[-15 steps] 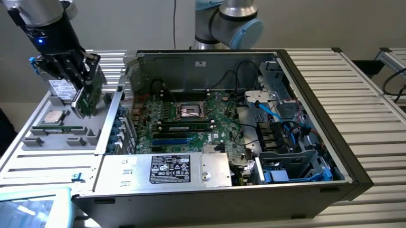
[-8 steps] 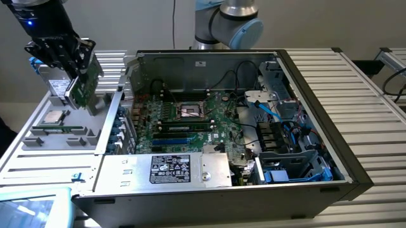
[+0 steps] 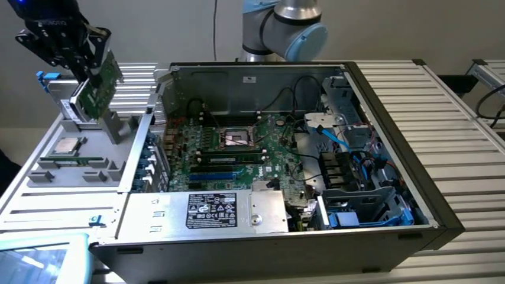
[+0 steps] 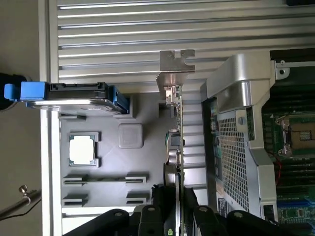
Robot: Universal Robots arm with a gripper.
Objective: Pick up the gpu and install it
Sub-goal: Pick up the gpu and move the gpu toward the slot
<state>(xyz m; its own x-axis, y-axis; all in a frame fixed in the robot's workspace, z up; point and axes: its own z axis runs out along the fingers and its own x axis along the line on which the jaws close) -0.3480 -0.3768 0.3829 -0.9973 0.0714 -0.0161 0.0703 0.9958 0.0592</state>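
Observation:
The gpu (image 3: pixel 101 87), a green card, hangs upright over the far end of the grey parts tray (image 3: pixel 79 174) at the exterior view's left. My gripper (image 3: pixel 88 62) is shut on its upper edge. In the wrist view the gpu (image 4: pixel 178 123) shows edge-on between my black fingers (image 4: pixel 158 209), with its silver end bracket (image 4: pixel 175 66) pointing away from the gripper (image 4: pixel 178 211). The open computer case (image 3: pixel 410 195) lies to the exterior view's right, with its motherboard (image 3: pixel 229 154) and blue slots (image 3: pixel 213 176) exposed.
A silver hard drive (image 4: pixel 74 97) with blue clips stands on edge in the tray beside the card. A square CPU chip (image 3: pixel 67 146) lies in a tray pocket. The case's perforated wall (image 4: pixel 231 147) rises between tray and motherboard. Cables (image 3: pixel 332 139) and drive bays fill the case's right side.

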